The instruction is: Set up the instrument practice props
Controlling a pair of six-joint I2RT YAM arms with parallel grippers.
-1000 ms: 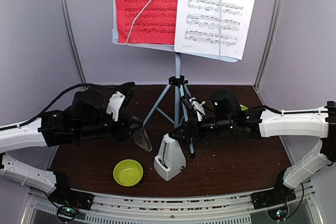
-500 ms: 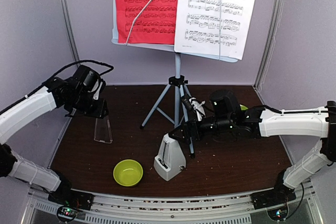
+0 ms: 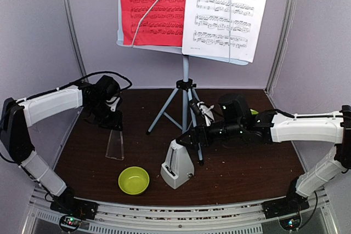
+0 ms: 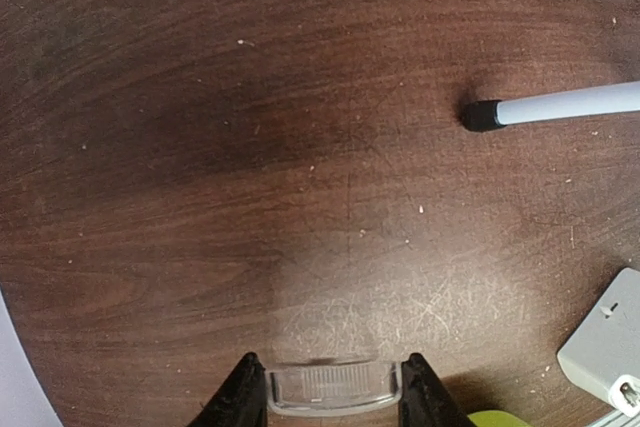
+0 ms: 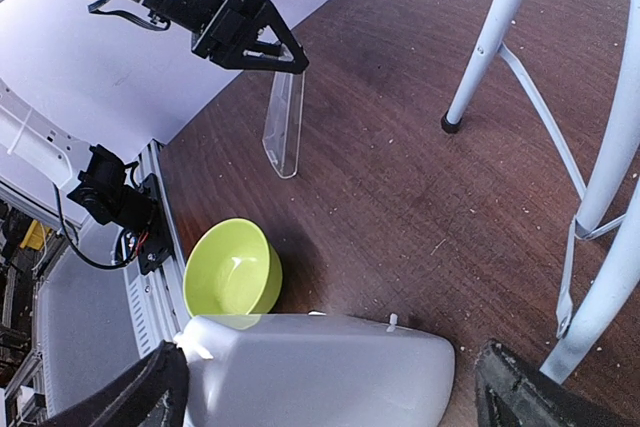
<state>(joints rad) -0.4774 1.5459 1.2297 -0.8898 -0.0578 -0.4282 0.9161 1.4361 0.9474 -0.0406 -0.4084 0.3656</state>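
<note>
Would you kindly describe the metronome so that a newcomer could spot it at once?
Start at the tall music stand at the back of the table. Just in front of its tripod legs stands the metronome, right of the lime-green bowl. It is the only pale-grey pyramid there.

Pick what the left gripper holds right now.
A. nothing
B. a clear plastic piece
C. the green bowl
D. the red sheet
B: the left gripper is shut on a clear plastic piece that hangs below its fingers. The bowl sits apart from it, and the red sheet is up on the stand.
</note>
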